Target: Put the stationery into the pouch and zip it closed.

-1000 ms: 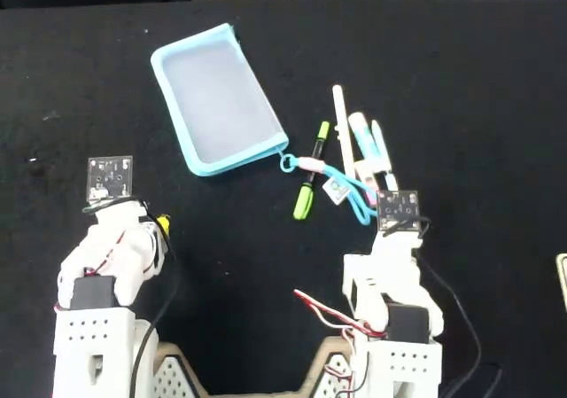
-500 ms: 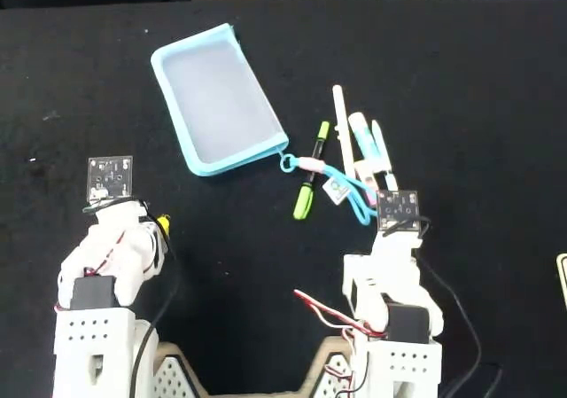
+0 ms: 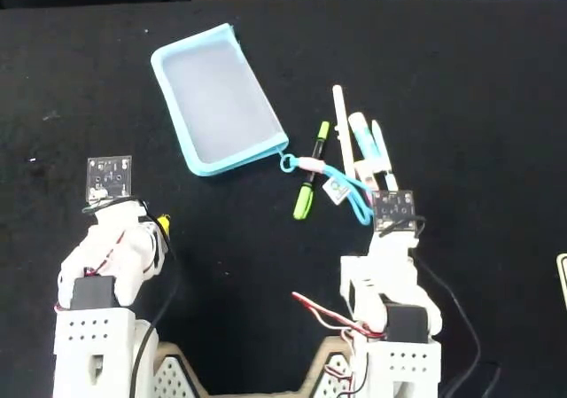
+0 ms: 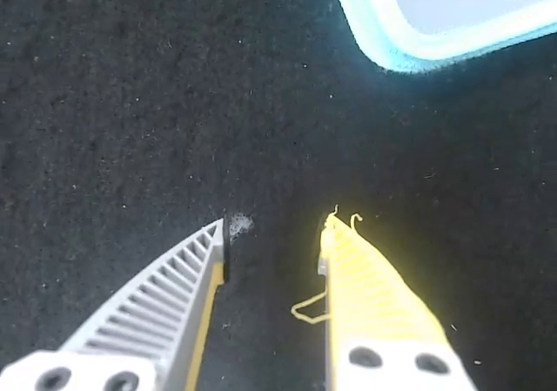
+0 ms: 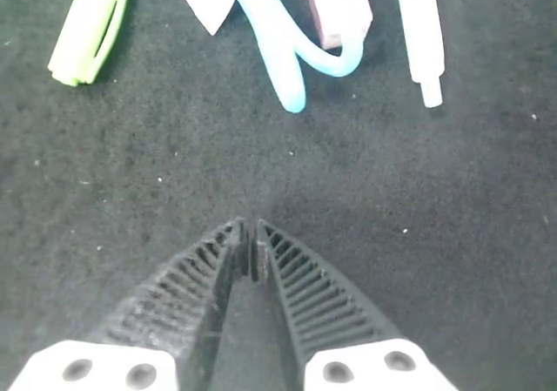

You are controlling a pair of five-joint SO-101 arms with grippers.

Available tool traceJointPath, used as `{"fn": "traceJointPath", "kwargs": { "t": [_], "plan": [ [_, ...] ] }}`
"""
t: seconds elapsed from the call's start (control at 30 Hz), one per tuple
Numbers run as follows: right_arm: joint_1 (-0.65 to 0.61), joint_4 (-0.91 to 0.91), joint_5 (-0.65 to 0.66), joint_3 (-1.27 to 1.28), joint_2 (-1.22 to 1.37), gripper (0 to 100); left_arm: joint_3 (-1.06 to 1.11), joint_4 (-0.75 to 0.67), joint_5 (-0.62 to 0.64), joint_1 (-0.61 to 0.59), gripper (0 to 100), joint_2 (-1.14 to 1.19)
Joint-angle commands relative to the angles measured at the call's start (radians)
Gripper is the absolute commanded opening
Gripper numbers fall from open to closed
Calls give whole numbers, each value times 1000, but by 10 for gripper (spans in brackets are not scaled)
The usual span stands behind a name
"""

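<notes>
My left gripper (image 4: 274,234) pairs a white ribbed finger edged in yellow with an all-yellow ribbed one, while my right gripper (image 5: 251,230) has black ribbed fingers on white mounts, both over the matte black cloth table (image 3: 478,105). The flat rectangular pouch (image 3: 217,101) is a frosted pale grey panel framed in light blue, and the looped strap (image 5: 271,51) is the same light blue. The marker-shaped highlighter (image 3: 311,175) is lime green with a black middle, and the slim plastic pen (image 3: 341,119) is white.
</notes>
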Motion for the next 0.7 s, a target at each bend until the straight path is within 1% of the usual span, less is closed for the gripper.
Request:
{"fn": "traceJointPath", "kwargs": {
  "t": [0.0, 0.13, 0.2, 0.23, 0.3, 0.37, 0.4, 0.5, 0.67],
  "plan": [
    [-31, -77, 9, -1, -99, 15, 12, 3, 3, 1, 183, -15],
    [-20, -411, 9, -2, -99, 15, 15, 2, 3, 1, 183, -15],
    [-21, -529, 37, -2, -99, 15, 15, 2, 3, 1, 183, -15],
    [-31, -565, 80, -2, -99, 15, 15, 0, 3, 1, 183, -15],
    [-63, -617, 221, -2, -99, 15, 16, -5, 2, 1, 183, -15],
    [-89, -649, 358, -10, -99, 15, 16, -5, 2, -1, 183, -15],
    [-104, -657, 391, -18, -99, 15, 16, -5, 2, -1, 183, -15],
    [-124, -621, 385, -84, -99, 16, 18, -5, 2, -1, 183, -15],
    [-129, -485, 382, -297, -99, 16, 18, -6, 2, -1, 183, -15]
  ]
}}
